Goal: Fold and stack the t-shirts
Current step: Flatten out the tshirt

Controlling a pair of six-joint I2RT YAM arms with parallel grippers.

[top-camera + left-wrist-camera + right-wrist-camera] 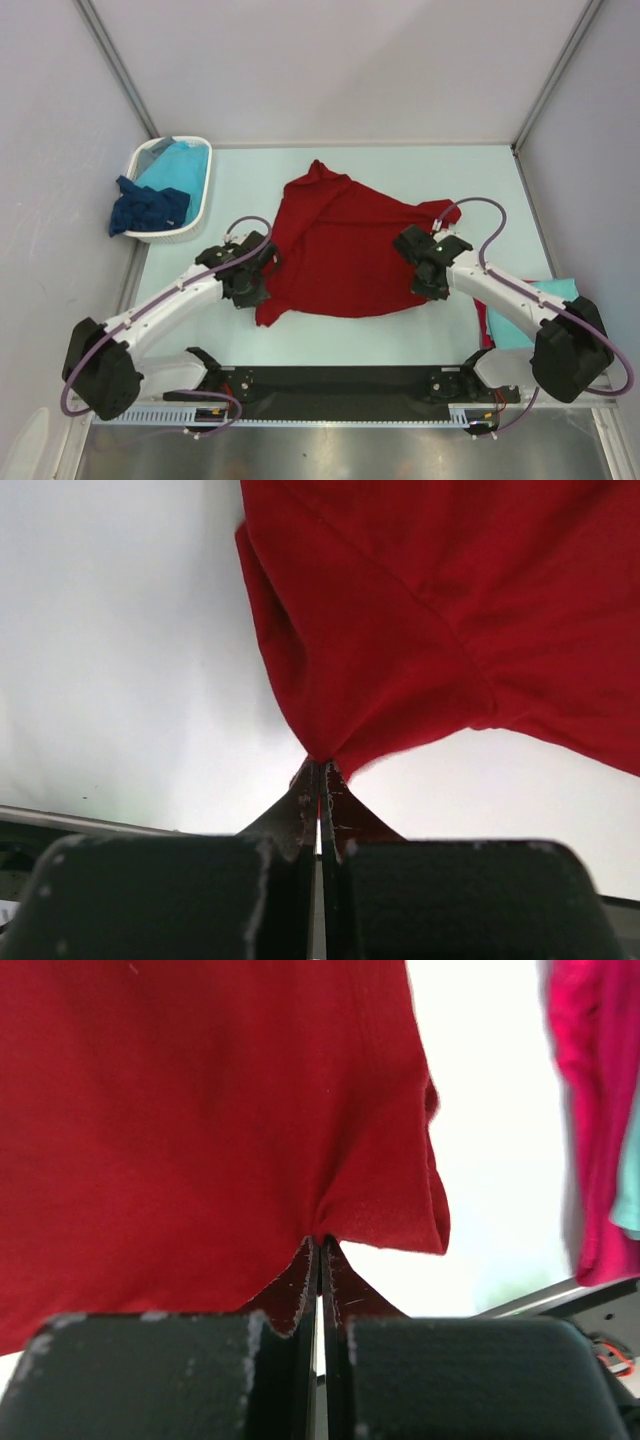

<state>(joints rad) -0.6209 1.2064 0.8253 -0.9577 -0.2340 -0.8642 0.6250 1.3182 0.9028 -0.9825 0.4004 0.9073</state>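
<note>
Dark red t-shirt [345, 245] is lying kinda crumpled in the middle of the tabletop [450, 175]. Left pincer [270, 263] is on its left edge and right pincer [408, 250] is on its right edge. Far left sits a white basket [203, 205] with a turquoise t-shirt [180, 165] inside and a dark navy t-shirt [148, 208] slung over its near-left rim. Near right, some turquoise cloth [555, 292] and red cloth [481, 320] peek out from under the right arm [510, 295].

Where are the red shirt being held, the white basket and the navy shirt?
red shirt [345, 250], overhead view, middle of the cloth
white basket [203, 185], overhead view, right rim
navy shirt [148, 208], overhead view, bunched middle
</note>
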